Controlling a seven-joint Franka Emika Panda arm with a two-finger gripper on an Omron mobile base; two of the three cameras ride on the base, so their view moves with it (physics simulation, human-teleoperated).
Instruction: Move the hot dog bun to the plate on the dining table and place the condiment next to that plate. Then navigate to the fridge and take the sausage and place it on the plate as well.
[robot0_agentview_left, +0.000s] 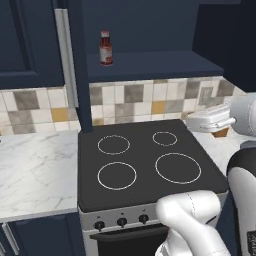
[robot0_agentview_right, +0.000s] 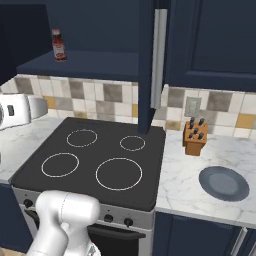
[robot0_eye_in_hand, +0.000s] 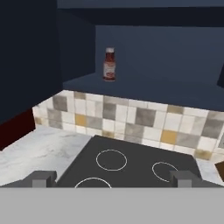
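We list this place as a home kitchen. We count a black four-ring stove (robot0_agentview_left: 150, 162) with front knobs, marble counters (robot0_agentview_left: 35, 170), a tiled backsplash (robot0_agentview_right: 95, 97), navy cabinets (robot0_agentview_right: 210, 40), a knife block (robot0_agentview_right: 195, 136) and a sauce bottle (robot0_agentview_left: 105, 48) on a shelf.
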